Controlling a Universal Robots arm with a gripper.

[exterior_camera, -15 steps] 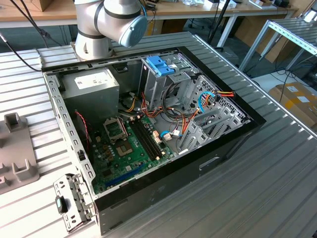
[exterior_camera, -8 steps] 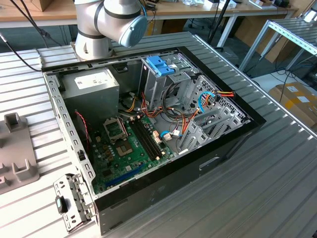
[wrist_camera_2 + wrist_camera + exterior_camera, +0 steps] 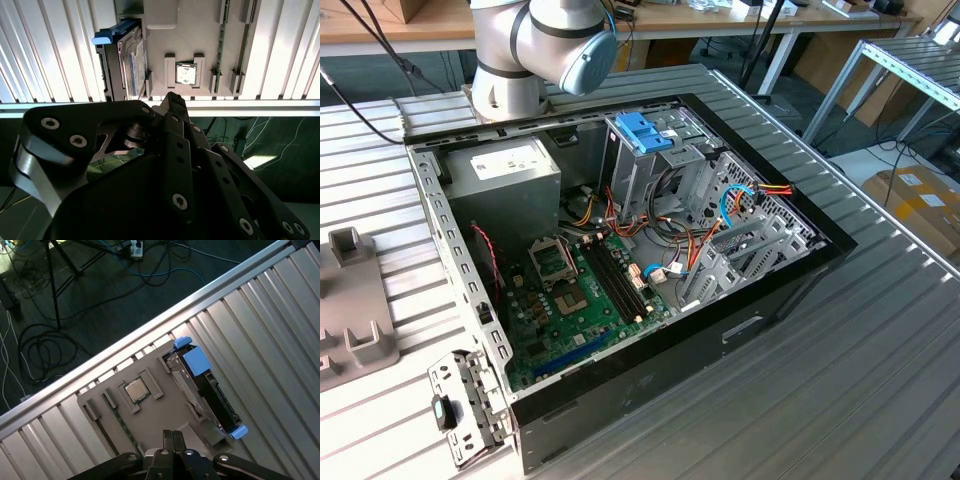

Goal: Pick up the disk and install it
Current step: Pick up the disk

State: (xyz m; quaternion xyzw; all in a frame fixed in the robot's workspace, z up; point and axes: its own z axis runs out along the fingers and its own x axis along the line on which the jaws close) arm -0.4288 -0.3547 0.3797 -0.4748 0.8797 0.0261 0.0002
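1. We find the disk [image 3: 209,387] standing on its long edge in a slot of the grey holder plate [image 3: 165,407]. Its dark body is framed by the light blue carrier. The plate lies on the ribbed desk [image 3: 272,315], close to the desk's rim, so the disk is not yet lifted or installed.
2. The gripper [image 3: 173,433] hovers over the holder plate, near the disk but apart from it. Its fingers are pressed together with nothing between them.
3. We judge the grasp to be the first risk. The disk is thin and upright, so a skewed hold on the carrier could tip it or jam it in its slot. The processor chip [image 3: 134,390] sits in a recess just beside the disk and could be knocked.
4. In the exterior view, the open computer case [image 3: 760,305] holds a drive cage [image 3: 645,175] under a darker blue latch [image 3: 645,130]. Loose red and blue cables [image 3: 740,205] run beside it (these could snag the disk, in our view).
5. The disk's face carries a label and the power supply [image 3: 505,175] a white one, but we can make out no words on either
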